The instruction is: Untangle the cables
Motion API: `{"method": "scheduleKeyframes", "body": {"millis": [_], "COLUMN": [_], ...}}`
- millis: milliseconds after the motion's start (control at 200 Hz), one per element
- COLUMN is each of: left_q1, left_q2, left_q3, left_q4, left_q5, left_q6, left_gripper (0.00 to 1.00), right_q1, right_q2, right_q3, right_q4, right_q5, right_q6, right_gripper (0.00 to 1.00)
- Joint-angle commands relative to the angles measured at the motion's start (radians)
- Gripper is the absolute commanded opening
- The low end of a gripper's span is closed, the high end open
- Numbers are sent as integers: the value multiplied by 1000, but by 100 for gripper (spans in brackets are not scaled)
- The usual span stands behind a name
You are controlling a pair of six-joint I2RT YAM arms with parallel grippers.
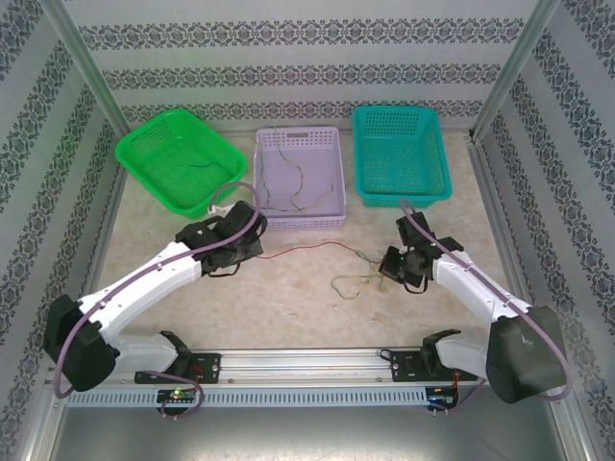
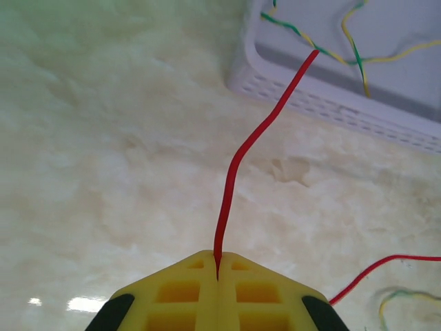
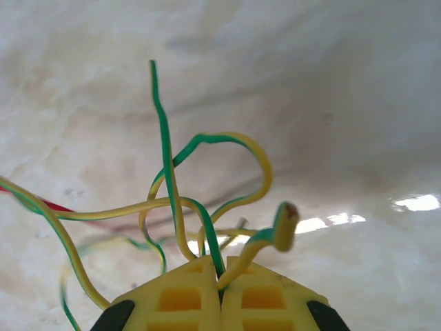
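1. Red cable (image 2: 231, 172) rises from the yellow tips of the left gripper (image 2: 217, 267), whose jaws are pressed together, pinching its end.
2. The green-and-yellow cables (image 3: 167, 158) loop in a tangle just ahead of the right gripper (image 3: 222, 274). Its jaws are closed on strands of that tangle.
3. From above, the red cable stretches across the marbled tabletop (image 1: 288, 307) between the two grippers, and the tangle lies on the table beside the right one.
4. Behind them stand a green basket (image 1: 144, 154), a lavender basket (image 1: 300, 220) and a teal basket (image 1: 400, 198).
5. More thin cables (image 1: 288, 182) lie in the lavender basket.
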Motion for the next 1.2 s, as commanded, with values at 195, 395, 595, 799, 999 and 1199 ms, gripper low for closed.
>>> {"method": "scheduleKeyframes", "body": {"millis": [195, 395, 595, 799, 999, 1199], "left_q1": [23, 25, 28, 29, 28, 27], "left_q2": [-105, -105, -99, -11, 106, 183], "left_q3": [129, 172, 179, 214, 291, 341], "left_q4": [-71, 83, 198, 349, 407, 441], "left_q5": [-110, 98, 292, 386, 463, 519], "left_q6": [110, 329, 528, 626, 633, 609], "left_gripper": [0, 0, 0, 0, 0, 0], "right_q1": [-44, -42, -19, 23, 155, 213], "right_q2": [176, 129, -69, -143, -73, 21], "right_q3": [65, 106, 205, 373, 457, 509], "right_q4": [-40, -48, -79, -28, 229, 437], "right_q5": [32, 25, 13, -117, -158, -126], "right_q6": [-64, -71, -89, 87, 429, 633], "right_gripper": [0, 21, 44, 48, 56, 59]}}
